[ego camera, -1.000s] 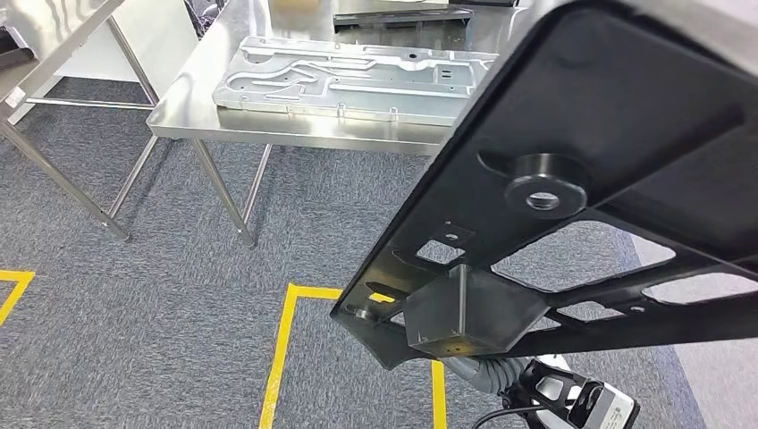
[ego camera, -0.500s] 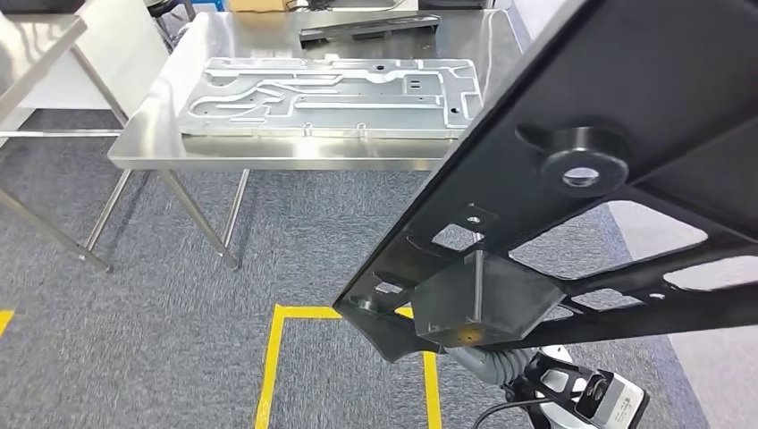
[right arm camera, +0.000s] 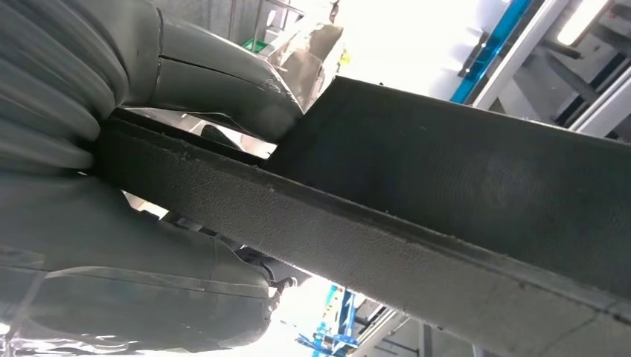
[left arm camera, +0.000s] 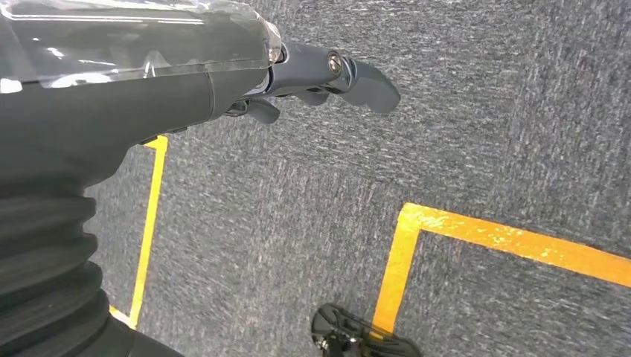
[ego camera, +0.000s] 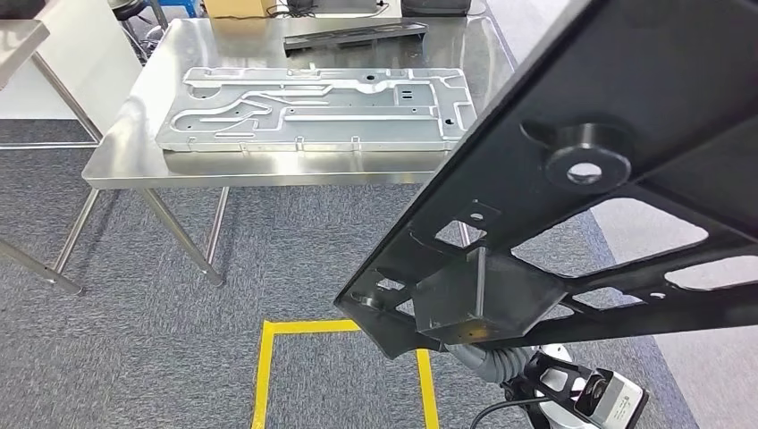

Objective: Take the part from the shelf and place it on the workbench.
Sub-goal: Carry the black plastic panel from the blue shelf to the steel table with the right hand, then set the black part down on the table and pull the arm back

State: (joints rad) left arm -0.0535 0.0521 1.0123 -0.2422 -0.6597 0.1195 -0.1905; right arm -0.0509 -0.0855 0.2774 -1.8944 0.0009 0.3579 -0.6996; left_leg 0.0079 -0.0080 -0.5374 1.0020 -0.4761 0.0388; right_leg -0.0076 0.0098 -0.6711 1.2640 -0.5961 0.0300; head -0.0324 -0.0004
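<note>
Grey carpet marked with yellow tape lines is spread under a shiny steel workbench. On the bench, a flat silver metal plate with grooves is laid, and a long dark bar is set behind it.

The big black metal frame part with cut-out holes is not on the bench yet. It is held up in the air, tilted, near the head camera, so it can be carried to the bench. The right hand is clamped on the part's edge, with grey fingers pressed on both sides, so the part is kept from slipping.

The left hand is hung low over the carpet. Nothing is held in it, and its dark fingers are curled loosely, a little apart.

Since a second ago, the bench has been brought nearer the middle of the head view. This is judged to be the robot moving toward the bench, not the bench being moved. The part is kept in the same tilt.
</note>
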